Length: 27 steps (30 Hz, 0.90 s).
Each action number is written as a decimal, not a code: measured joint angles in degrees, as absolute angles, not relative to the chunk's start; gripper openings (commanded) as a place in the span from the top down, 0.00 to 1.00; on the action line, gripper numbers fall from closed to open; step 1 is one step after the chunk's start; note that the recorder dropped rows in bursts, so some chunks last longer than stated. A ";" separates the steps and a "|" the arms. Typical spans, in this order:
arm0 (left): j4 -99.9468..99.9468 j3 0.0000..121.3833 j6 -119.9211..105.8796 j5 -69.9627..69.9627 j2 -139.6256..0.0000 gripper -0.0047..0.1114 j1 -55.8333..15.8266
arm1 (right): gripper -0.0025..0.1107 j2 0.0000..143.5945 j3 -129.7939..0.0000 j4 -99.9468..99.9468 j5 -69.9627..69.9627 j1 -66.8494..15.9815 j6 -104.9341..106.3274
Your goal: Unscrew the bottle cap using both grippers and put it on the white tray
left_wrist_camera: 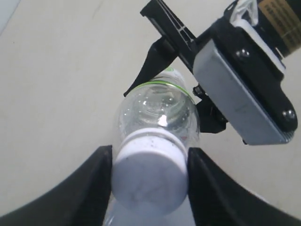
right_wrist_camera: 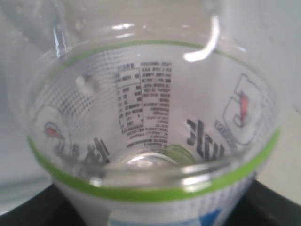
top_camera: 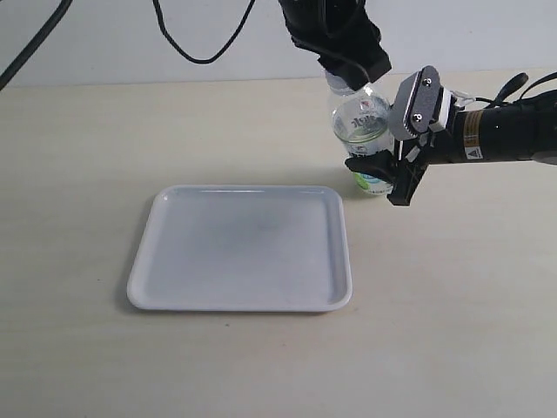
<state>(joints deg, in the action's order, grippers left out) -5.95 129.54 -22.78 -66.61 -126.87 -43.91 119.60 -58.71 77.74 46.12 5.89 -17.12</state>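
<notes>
**Cap pinched, twist comes next**

Exterior view: the small clear plastic bottle stands near the far edge of the table, beyond the far right corner of the flat white plastic tray. My right gripper clamps its base.

Left wrist view: my left gripper pinches the round white ridged cap.

Right wrist view: the clear bottle fills most of the view, its label showing.

Next, I judge, I unscrew.

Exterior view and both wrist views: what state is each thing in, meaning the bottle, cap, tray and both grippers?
bottle: upright, capped.
bottle cap: on the neck, not yet off.
left gripper: shut on the bottle cap.
right gripper: shut on the bottle, low on its body.
white tray: lying flat, nothing on it.
</notes>
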 measured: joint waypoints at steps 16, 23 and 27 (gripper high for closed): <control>-5.95 129.54 8.65 -65.57 -126.87 0.96 -43.91 | 0.98 119.70 -58.71 77.42 46.77 6.00 -17.33; -5.95 129.54 18.02 -65.79 -126.87 0.96 -43.91 | 0.98 119.70 -58.71 77.42 47.03 6.00 -17.33; -5.95 129.54 23.26 -66.45 -126.87 0.96 -43.91 | 0.98 119.70 -58.71 77.63 47.16 6.00 -17.33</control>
<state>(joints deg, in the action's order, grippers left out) -5.95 129.54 23.26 -66.45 -126.87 -43.91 119.70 -58.71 77.63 47.16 6.00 -17.33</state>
